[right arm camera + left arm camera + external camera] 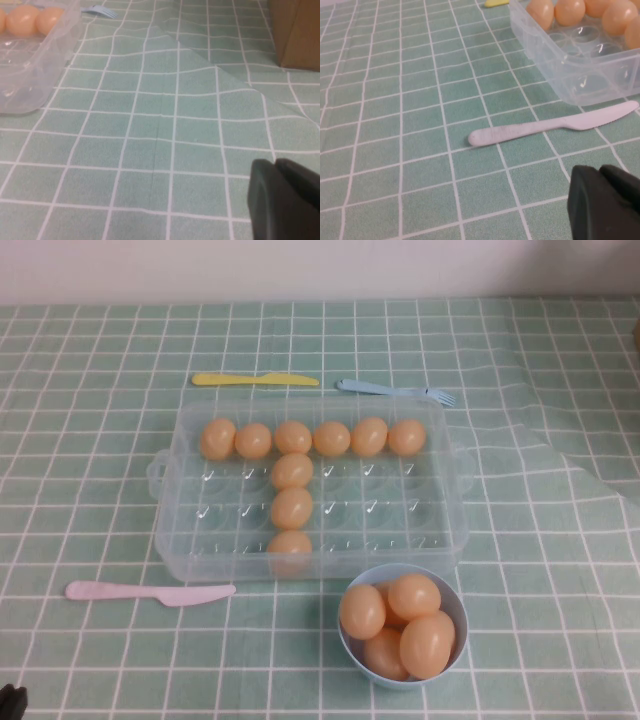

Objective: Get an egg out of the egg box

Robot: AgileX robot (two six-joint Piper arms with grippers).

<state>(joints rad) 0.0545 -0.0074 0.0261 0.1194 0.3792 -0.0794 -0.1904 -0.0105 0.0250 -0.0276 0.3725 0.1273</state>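
Observation:
The clear plastic egg box [400, 502] sits mid-table. It holds several tan-orange eggs: a row along its far side and a column of three, the first of them an egg [291, 471], running toward me. My left gripper [600, 170] is shut and empty, well above the cloth at the table's front left, just showing in the high view [10, 702]; the box corner [580, 75] and eggs [569, 10] lie ahead of it. My right gripper [275, 162] is shut and empty, out of the high view, to the right of the box [35, 65].
A light-blue bowl [385, 571] with several eggs stands in front of the box. A pink knife [150, 592] lies front left, also in the left wrist view [555, 125]. A yellow knife [255, 379] and blue fork [395, 390] lie behind. A brown box [297, 30] stands at the right.

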